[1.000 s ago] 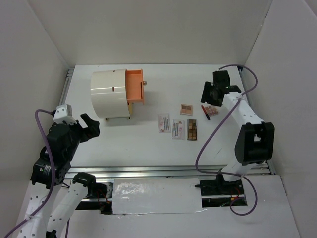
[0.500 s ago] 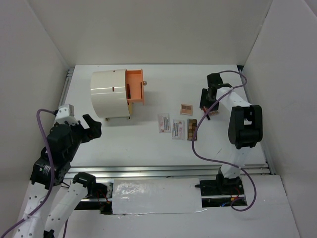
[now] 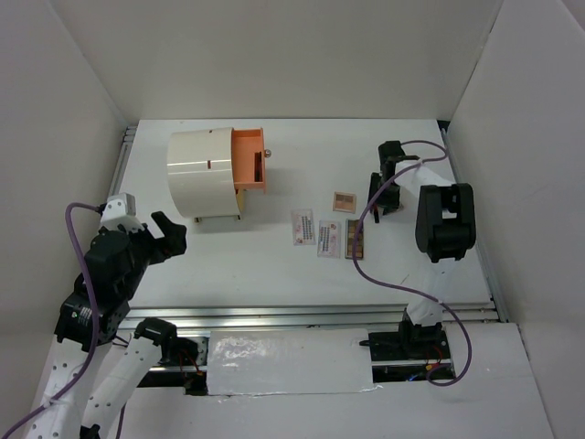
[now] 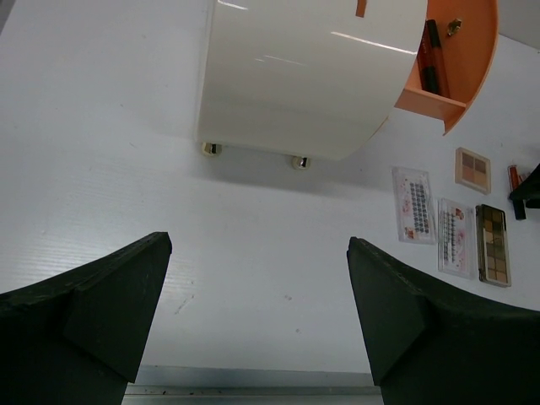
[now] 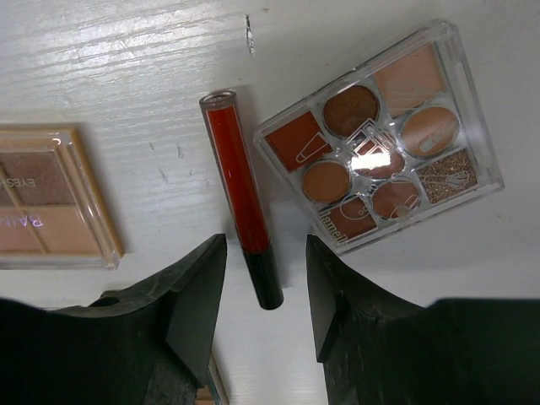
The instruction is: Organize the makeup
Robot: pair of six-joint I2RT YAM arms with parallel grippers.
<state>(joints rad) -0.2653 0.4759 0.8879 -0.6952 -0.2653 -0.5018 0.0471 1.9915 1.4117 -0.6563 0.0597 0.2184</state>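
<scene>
A red lip stick with a black cap (image 5: 245, 202) lies on the table, its cap end between the open fingers of my right gripper (image 5: 266, 278), untouched. A clear square palette of round pans (image 5: 380, 135) lies just right of it, and a beige compact (image 5: 51, 198) lies left. In the top view my right gripper (image 3: 384, 192) hangs low over the stick and partly hides it. The compact (image 3: 344, 201), a brown palette (image 3: 355, 239) and two white-pink packets (image 3: 303, 226) lie left of it. My left gripper (image 3: 169, 233) is open and empty, far left.
A cream cylindrical box (image 3: 203, 173) stands at the back left with its orange drawer (image 3: 248, 160) pulled open; a dark stick (image 4: 430, 55) lies in the drawer. The right arm's purple cable (image 3: 366, 265) loops over the table beside the brown palette.
My right arm has folded in and brought its gripper down over the red stick and the clear palette, which are now partly hidden under it in the top view. My left arm has barely moved.
</scene>
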